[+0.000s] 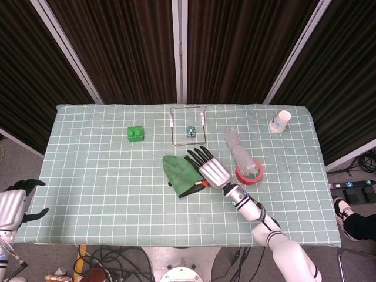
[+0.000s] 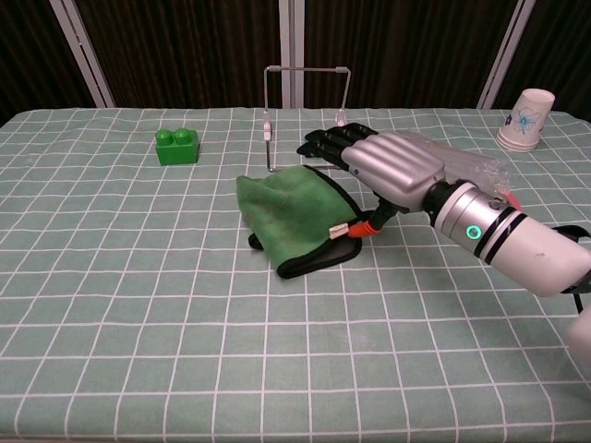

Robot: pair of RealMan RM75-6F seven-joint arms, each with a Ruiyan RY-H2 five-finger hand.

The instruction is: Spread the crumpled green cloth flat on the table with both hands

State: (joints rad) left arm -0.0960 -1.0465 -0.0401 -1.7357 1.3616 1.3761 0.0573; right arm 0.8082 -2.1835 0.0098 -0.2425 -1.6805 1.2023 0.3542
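The crumpled green cloth (image 1: 180, 169) (image 2: 288, 216), edged in black, lies bunched near the table's middle. My right hand (image 1: 209, 168) (image 2: 380, 166) hovers over the cloth's right edge, palm down, its dark fingers stretched out and apart toward the wire frame. Its orange-tipped thumb (image 2: 366, 227) sits beside the cloth's white tag at the near right corner, and nothing is held. My left hand (image 1: 14, 204) hangs off the table's near left corner, far from the cloth, fingers loosely apart and empty. The chest view does not show it.
A wire frame (image 1: 188, 124) (image 2: 305, 92) stands just behind the cloth with a small object inside. A green block (image 1: 136, 133) (image 2: 176, 146) sits at back left. A clear bottle (image 1: 241, 153), a red tape roll (image 1: 251, 175) and a paper cup (image 1: 282, 121) (image 2: 526, 118) lie to the right.
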